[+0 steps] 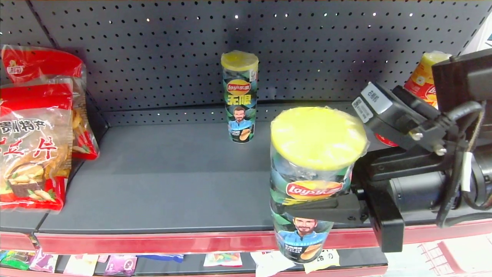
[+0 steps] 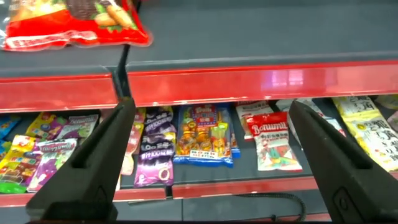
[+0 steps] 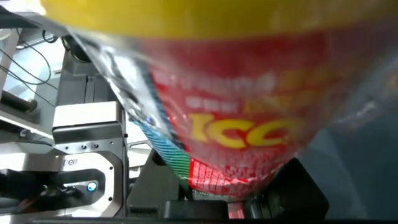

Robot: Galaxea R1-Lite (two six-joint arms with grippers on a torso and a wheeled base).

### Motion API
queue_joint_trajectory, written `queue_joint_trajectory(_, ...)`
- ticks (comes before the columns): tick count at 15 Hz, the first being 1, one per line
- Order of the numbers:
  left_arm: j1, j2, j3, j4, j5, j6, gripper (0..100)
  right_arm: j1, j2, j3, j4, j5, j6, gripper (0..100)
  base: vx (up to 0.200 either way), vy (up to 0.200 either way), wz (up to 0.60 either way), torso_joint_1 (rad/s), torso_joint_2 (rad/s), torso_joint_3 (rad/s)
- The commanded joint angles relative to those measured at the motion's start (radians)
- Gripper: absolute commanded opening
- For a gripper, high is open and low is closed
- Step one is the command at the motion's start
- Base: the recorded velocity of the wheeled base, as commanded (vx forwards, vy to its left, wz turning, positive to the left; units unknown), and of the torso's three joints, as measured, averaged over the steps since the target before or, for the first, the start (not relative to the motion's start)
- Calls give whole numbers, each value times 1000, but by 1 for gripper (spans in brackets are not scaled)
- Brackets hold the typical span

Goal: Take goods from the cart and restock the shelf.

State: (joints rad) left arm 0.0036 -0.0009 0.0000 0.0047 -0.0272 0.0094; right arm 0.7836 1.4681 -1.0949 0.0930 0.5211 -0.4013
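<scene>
A tall chips can (image 1: 313, 181) with a yellow lid and green label hangs upright just above the shelf's front edge. My right gripper (image 1: 307, 202) is shut on its middle from the right side. The same can (image 3: 236, 118) looms close in the right wrist view, wrapped in clear film. A matching can (image 1: 240, 98) stands at the back centre of the grey shelf (image 1: 161, 184). My left gripper (image 2: 211, 162) is open with nothing between its fingers, and it hangs in front of the lower shelf, below the red shelf edge (image 2: 249, 84).
Red snack bags (image 1: 34, 127) stand at the shelf's left end. An orange-red can (image 1: 424, 79) stands at the back right, behind my right arm. The lower shelf holds several small candy packets (image 2: 205, 134). A perforated back panel (image 1: 307, 46) closes the shelf.
</scene>
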Motion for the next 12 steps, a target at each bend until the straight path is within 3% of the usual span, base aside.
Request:
queue_joint_trajectory(1,1,1,0,0,0,0,100,-1,-9,3,-10,0,-1,0,0,0,0,0,0,0)
queue_joint_trajectory(12,1,1,0,0,0,0,100,-14,-26,24,-18,0,-1,0,0,0,0,0,0,0)
